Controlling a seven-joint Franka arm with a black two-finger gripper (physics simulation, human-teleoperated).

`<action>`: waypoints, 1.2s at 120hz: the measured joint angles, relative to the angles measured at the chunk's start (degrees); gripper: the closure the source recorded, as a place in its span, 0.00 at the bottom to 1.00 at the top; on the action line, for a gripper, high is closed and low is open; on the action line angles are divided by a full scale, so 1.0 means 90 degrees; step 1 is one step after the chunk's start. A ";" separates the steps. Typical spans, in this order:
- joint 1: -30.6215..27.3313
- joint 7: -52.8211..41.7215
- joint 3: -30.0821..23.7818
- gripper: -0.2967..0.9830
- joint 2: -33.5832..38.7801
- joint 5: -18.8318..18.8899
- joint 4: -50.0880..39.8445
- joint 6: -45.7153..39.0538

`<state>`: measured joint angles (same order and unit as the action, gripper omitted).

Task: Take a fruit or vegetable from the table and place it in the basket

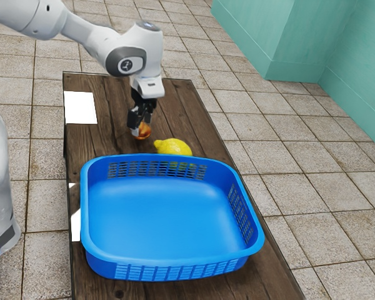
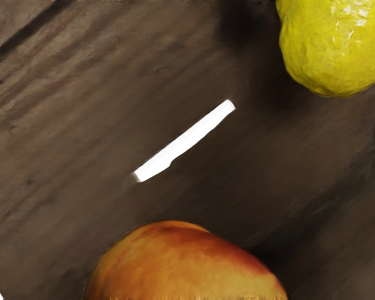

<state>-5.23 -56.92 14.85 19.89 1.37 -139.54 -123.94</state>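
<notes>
Gripper (image 1: 141, 124) at orange-red fruit (image 1: 145, 131), outside blue basket (image 1: 175, 258).
Exterior view: fruit toward eleven o'clock from the basket's centre, partly hidden by the gripper; I cannot tell whether it is clamped. Lemon (image 1: 174, 147) at the fruit's four o'clock, its lower part behind the basket's rim. Wrist view cuts off both.

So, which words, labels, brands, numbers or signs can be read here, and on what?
No readable text.
Round emblem on the arm: too small to read.
Dark oval atop the arm: too small to tell.
Basket, lemon: none seen.
</notes>
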 joint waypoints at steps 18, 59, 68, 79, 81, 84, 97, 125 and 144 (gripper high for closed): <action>0.0007 -0.0158 -0.0081 0.42 -0.0153 -0.0158 -0.0085 -0.0077; 0.0002 0.0025 -0.1956 0.52 0.1081 -0.0139 0.0914 0.0644; 0.0004 0.0151 -0.2905 0.52 0.1184 -0.0228 0.1255 0.0949; 0.0006 0.0289 -0.3853 0.52 0.1196 -0.0524 0.1358 0.1187; 0.0006 0.0312 -0.3974 0.53 0.1192 -0.0577 0.1364 0.1218; 0.0007 0.0346 -0.4098 0.53 0.1182 -0.0647 0.1367 0.1261; 0.0006 0.0477 -0.4440 0.53 0.1112 -0.0861 0.1353 0.1394; -0.0015 0.0689 -0.4570 0.31 0.0897 -0.1050 0.1480 0.1605; -0.0045 0.0782 -0.4563 0.26 0.0875 -0.1040 0.1839 0.1741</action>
<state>-5.64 -49.88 -26.22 27.76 -7.99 -122.99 -108.26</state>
